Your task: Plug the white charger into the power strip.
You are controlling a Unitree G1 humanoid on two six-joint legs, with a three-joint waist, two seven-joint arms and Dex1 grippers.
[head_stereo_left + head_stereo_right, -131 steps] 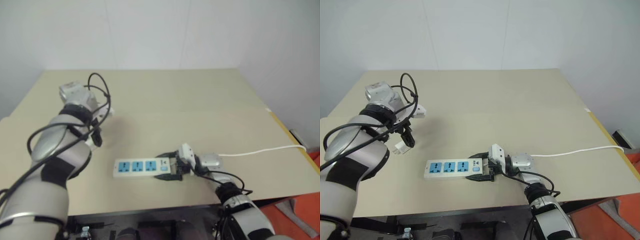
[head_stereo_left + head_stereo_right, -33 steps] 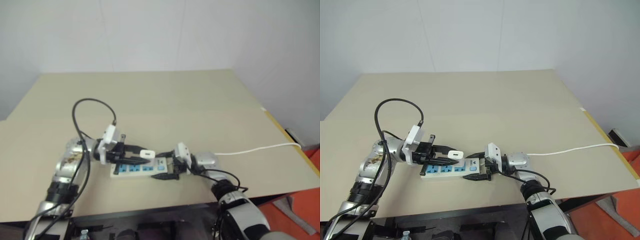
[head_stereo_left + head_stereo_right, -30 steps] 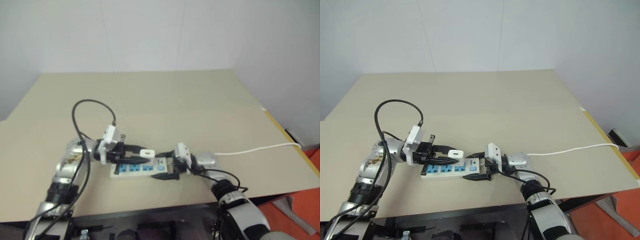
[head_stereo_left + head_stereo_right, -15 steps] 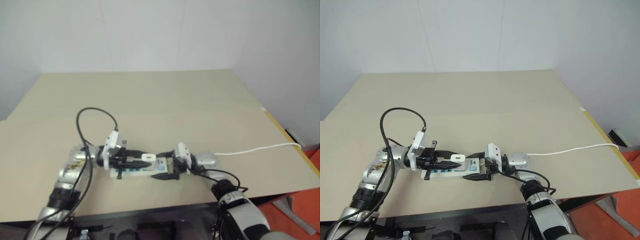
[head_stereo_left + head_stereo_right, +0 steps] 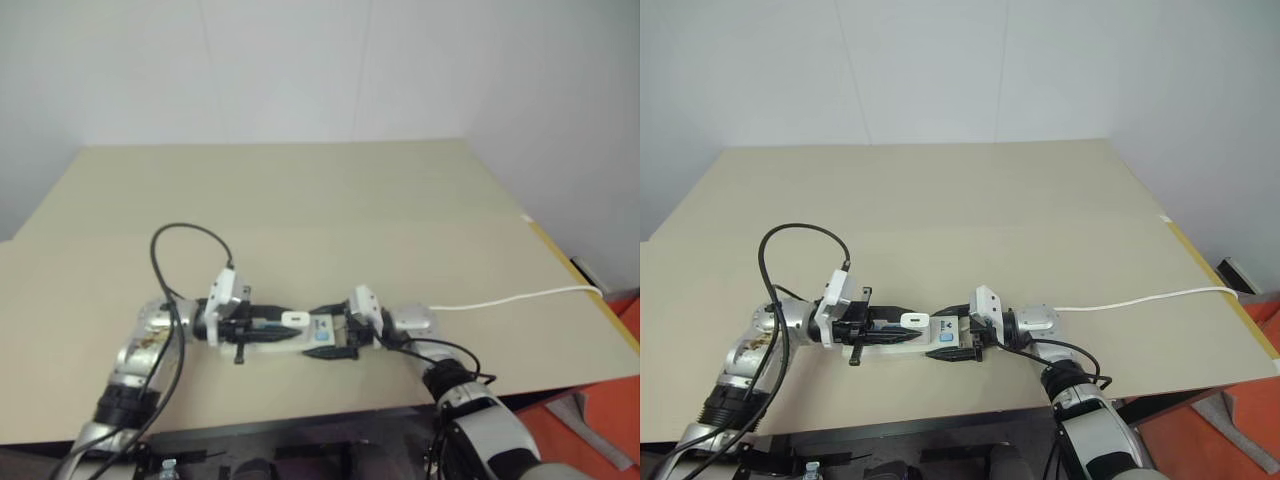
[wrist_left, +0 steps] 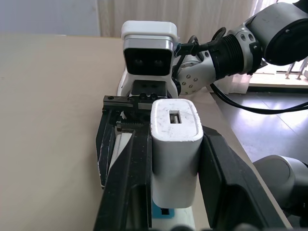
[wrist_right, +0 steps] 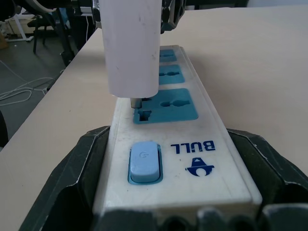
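Two grippers are met over one power strip near the front edge of the beige table. The strip's switch end, on the right, is clamped between the widely spread black fingers of the right gripper, and the blue switch is seen just ahead of that grip. From the left, the white charger is held upright between the narrowed fingers of the left gripper, pinched by its two sides. Compared with a second ago, the charger is seen lower: it was carried above the strip then, and now its metal prongs are shown at the mouth of the socket nearest the switch, one still above the blue face. Seating is judged not to have begun yet, since a gap is left between the charger body and the blue face. Lining up the prongs and then a straight downward press are judged to be what remains. Farther right, the strip's thin white cord is trailed off toward the table's right edge.
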